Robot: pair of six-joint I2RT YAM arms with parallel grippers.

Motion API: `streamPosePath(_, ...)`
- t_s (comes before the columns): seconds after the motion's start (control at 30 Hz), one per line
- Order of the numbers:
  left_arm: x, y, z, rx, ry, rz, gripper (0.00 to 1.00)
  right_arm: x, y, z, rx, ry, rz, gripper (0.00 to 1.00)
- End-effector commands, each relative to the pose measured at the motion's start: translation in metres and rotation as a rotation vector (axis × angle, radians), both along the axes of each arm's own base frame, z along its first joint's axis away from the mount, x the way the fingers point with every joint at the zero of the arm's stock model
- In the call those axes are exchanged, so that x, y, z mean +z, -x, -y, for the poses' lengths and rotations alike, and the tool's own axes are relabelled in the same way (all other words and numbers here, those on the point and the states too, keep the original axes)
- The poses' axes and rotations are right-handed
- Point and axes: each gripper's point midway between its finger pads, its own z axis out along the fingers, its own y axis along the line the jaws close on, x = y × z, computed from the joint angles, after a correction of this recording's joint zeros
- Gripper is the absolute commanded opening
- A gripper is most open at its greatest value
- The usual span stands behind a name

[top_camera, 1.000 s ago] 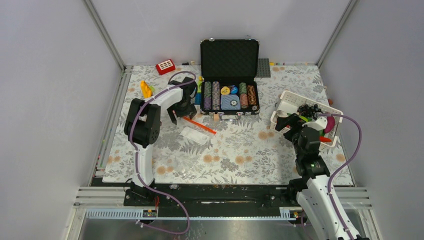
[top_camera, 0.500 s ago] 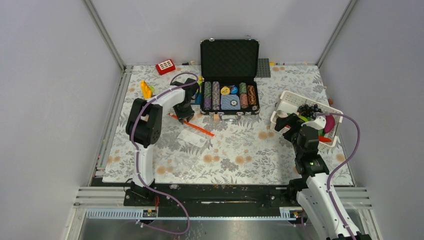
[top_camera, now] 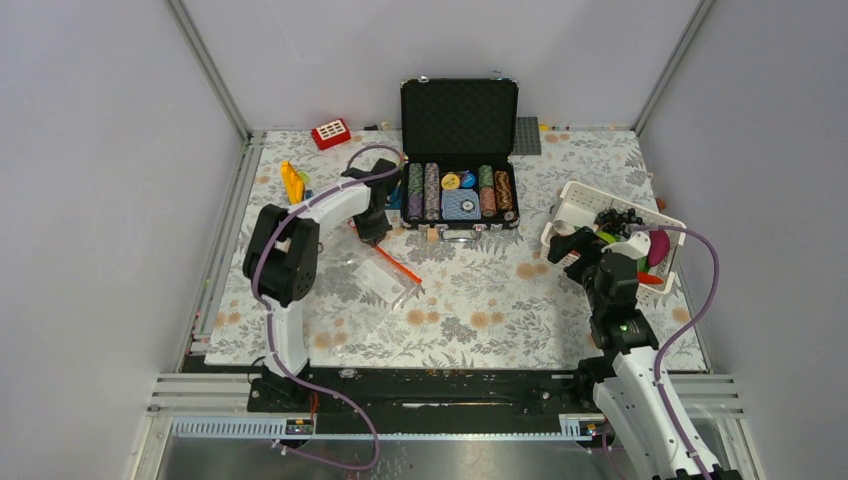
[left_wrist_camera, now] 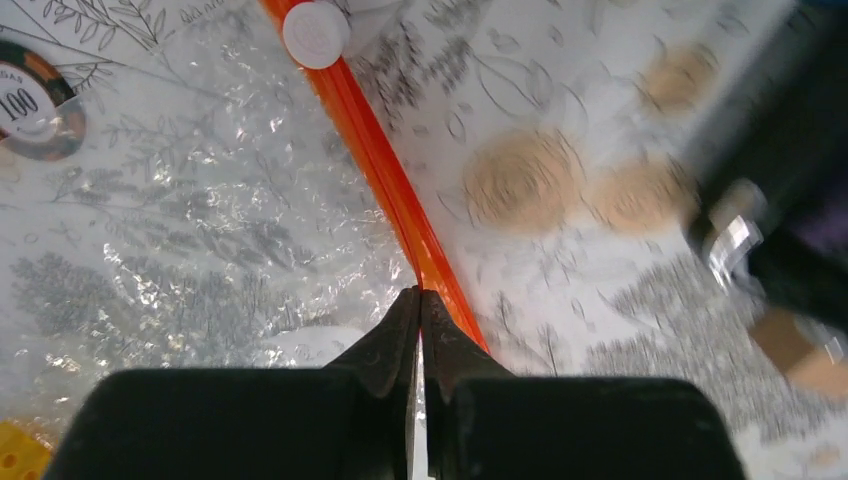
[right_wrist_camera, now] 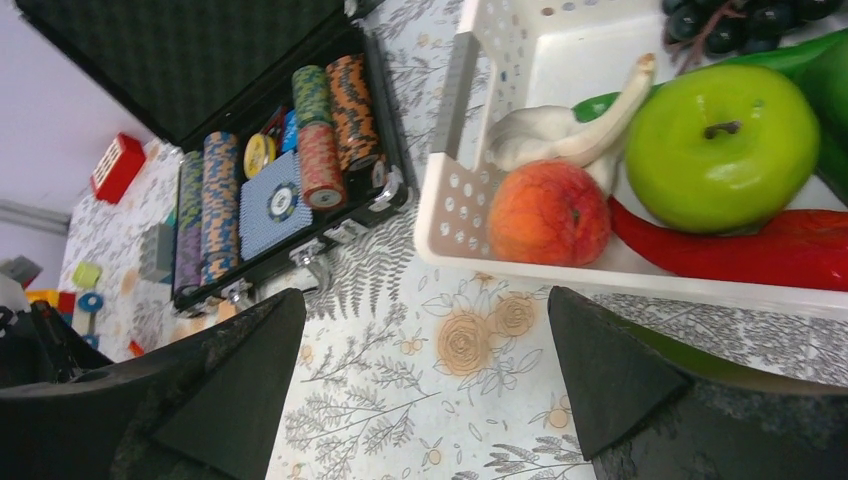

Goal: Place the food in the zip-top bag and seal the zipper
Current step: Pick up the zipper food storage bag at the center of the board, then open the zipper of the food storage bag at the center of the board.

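The clear zip-top bag (top_camera: 378, 278) lies crumpled on the flowered table left of centre, and its plastic (left_wrist_camera: 180, 200) fills the left wrist view. The orange-red zipper (top_camera: 405, 268) runs along its mouth, with a white slider (left_wrist_camera: 315, 33) at the far end. My left gripper (top_camera: 372, 232) is shut on the zipper (left_wrist_camera: 385, 180); the jaws (left_wrist_camera: 420, 295) meet on the strip. The food sits in a white basket (right_wrist_camera: 470, 200): a green apple (right_wrist_camera: 720, 145), a peach (right_wrist_camera: 548, 212), a red chili (right_wrist_camera: 740, 250), a white vegetable (right_wrist_camera: 560, 135), dark grapes (right_wrist_camera: 740, 20). My right gripper (right_wrist_camera: 425, 300) is open over the table beside the basket, holding nothing.
An open black case of poker chip stacks (top_camera: 460, 190) stands at the back centre, close to the left gripper. A loose chip (left_wrist_camera: 30, 110) lies under the bag. A red block (top_camera: 330, 133) and yellow toy (top_camera: 291, 180) sit back left. The basket (top_camera: 570, 200) is at the right.
My left gripper has shut on the zipper and drawn its near end towards the case; the bag has bunched and shifted. The right arm has stayed still.
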Motion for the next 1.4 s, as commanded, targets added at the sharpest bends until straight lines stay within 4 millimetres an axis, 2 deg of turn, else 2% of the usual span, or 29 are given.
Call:
streamPosePath(0.0, 0.063, -0.004, 0.026, -0.166, 0.045, 0.210, 0.00, 0.014, -0.004, -0.022, 0.131, -0.018, 0.071, 1.00)
streamPosePath(0.13, 0.094, 0.010, 0.047, -0.298, 0.095, 0.312, 0.00, 0.027, -0.002, -0.056, 0.335, -0.039, 0.116, 1.00)
streamPosePath(0.37, 0.127, 0.050, 0.095, -0.537, 0.239, 0.426, 0.00, 0.037, 0.002, -0.107, 0.617, -0.147, 0.080, 1.00)
streamPosePath(0.5, 0.142, 0.069, 0.122, -0.647, 0.300, 0.471, 0.00, 0.045, 0.005, -0.140, 0.721, -0.178, 0.060, 1.00)
streamPosePath(0.6, 0.151, 0.083, 0.142, -0.724, 0.353, 0.497, 0.00, 0.050, 0.012, -0.176, 0.816, -0.162, 0.041, 1.00)
streamPosePath(0.73, 0.157, 0.093, 0.153, -0.761, 0.379, 0.513, 0.00, 0.058, 0.012, -0.209, 0.884, -0.213, 0.026, 1.00)
streamPosePath(0.8, 0.159, 0.094, 0.155, -0.765, 0.391, 0.519, 0.00, 0.056, 0.012, -0.221, 0.896, -0.206, 0.010, 1.00)
streamPosePath(0.93, 0.160, 0.095, 0.157, -0.761, 0.402, 0.522, 0.00, 0.046, 0.010, -0.239, 0.874, -0.166, -0.030, 0.99)
streamPosePath(1.17, 0.158, 0.098, 0.161, -0.759, 0.423, 0.515, 0.00, 0.018, 0.007, -0.248, 0.818, -0.103, -0.104, 0.97)
streamPosePath(1.37, 0.161, 0.100, 0.159, -0.757, 0.427, 0.517, 0.00, -0.004, -0.002, -0.247, 0.755, -0.077, -0.158, 0.94)
